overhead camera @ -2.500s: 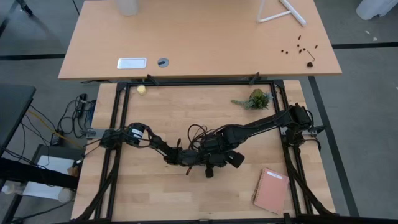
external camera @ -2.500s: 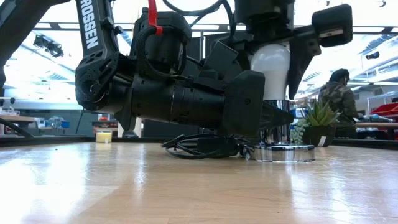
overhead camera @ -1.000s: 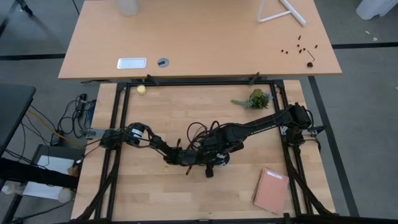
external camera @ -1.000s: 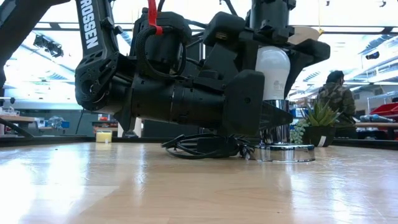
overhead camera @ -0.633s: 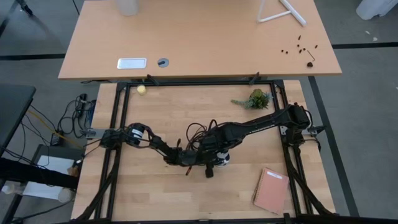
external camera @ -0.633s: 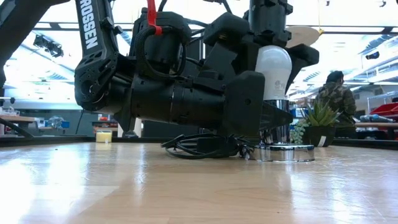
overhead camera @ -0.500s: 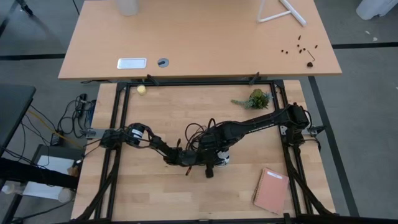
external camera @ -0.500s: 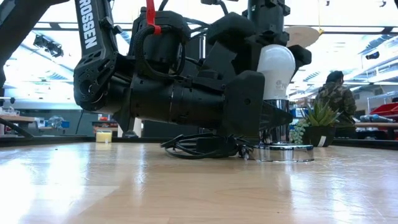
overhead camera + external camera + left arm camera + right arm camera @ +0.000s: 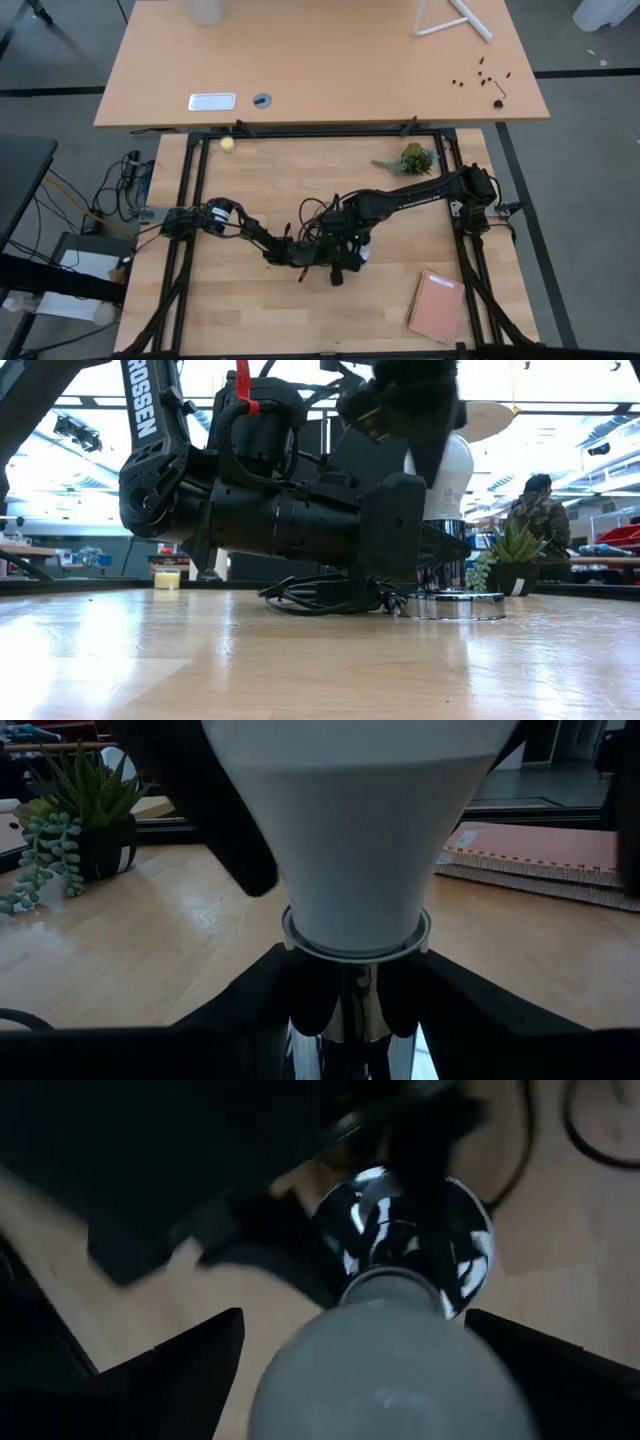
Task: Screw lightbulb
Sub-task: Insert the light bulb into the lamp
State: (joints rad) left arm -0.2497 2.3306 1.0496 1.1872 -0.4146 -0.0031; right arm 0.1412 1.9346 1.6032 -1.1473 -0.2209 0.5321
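The right hand [image 9: 355,1370] hangs spread above the lightbulb [image 9: 447,472]; left hand [image 9: 352,1010] seemingly clamps its socket [image 9: 458,605] on the wooden tabletop [image 9: 300,660]; a person [image 9: 543,510] sits far behind.

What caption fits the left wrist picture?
White lightbulb standing in the shiny socket, with a potted plant and pink notebook behind.

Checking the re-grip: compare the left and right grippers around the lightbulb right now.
The left gripper lies low and level over the table; the right gripper points down from above the lightbulb. The left gripper's jaws clamp the chrome neck of the socket below the bulb; the right gripper's jaws stand open, clear of the bulb's sides. Both are dark, two-fingered and centred on the same upright bulb.
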